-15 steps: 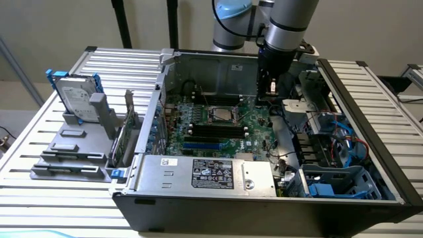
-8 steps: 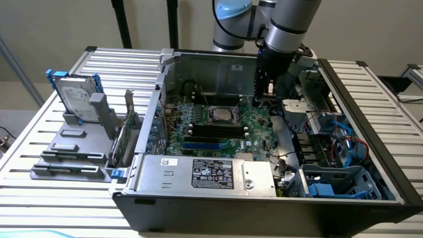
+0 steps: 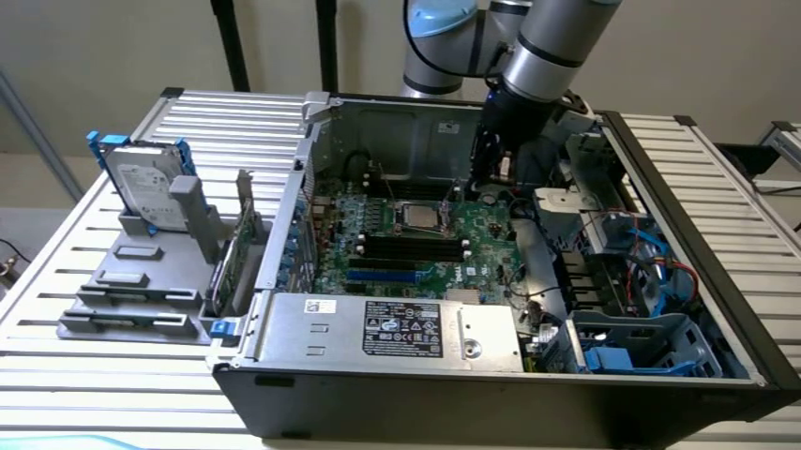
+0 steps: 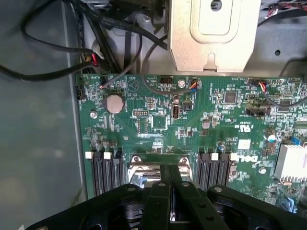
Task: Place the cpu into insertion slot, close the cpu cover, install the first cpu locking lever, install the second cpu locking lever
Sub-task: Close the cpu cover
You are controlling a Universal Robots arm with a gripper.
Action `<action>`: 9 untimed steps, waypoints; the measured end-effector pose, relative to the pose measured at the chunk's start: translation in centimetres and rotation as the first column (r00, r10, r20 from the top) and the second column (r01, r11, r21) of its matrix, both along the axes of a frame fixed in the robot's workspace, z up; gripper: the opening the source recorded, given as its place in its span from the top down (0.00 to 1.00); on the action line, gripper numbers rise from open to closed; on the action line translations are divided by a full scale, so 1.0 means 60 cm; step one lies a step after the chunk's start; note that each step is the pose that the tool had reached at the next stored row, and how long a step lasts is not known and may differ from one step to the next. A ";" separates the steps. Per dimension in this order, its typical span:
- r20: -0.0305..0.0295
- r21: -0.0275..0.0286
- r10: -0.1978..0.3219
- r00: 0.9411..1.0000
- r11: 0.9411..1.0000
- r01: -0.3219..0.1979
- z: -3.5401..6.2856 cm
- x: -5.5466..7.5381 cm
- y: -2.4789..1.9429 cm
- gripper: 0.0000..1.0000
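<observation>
Black claw (image 4: pixel 171 173) clenched empty, tips just to one side of thin silver metal cpu cover (image 4: pixel 140 171) around silver cpu in insertion slot (image 3: pixel 417 215); we'd push straight down, clear of long black memory slots (image 4: pixel 104 173) either side.

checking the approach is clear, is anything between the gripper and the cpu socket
Nothing visible does. The shut gripper is just to one side of the insertion slot, and no cable or part crosses between them. The black memory slots only flank the socket on either side, and the loose cables lie toward the board's far edge.
</observation>
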State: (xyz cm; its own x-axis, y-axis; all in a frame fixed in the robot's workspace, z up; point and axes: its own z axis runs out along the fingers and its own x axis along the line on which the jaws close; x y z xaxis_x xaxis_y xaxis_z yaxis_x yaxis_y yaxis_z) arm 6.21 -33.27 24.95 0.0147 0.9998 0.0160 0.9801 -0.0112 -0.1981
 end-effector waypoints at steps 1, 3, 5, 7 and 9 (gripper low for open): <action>-0.006 0.000 0.000 1.000 1.000 0.000 0.000 -0.001 -0.0007 0.89; -0.020 0.000 0.000 1.000 1.000 0.000 -0.001 -0.002 -0.0026 0.89; -0.032 0.000 0.000 0.999 1.000 0.000 -0.002 -0.005 -0.0055 0.89; -0.043 0.000 0.000 0.999 1.000 0.000 -0.003 -0.007 -0.0091 0.89; -0.053 0.000 0.000 0.999 1.000 0.000 -0.004 -0.010 -0.0131 0.89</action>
State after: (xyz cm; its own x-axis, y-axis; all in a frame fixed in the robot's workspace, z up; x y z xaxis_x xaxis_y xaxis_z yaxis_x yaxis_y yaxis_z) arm 5.59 -34.05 24.70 0.0154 0.9998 0.0150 0.9682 -0.0112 -0.2501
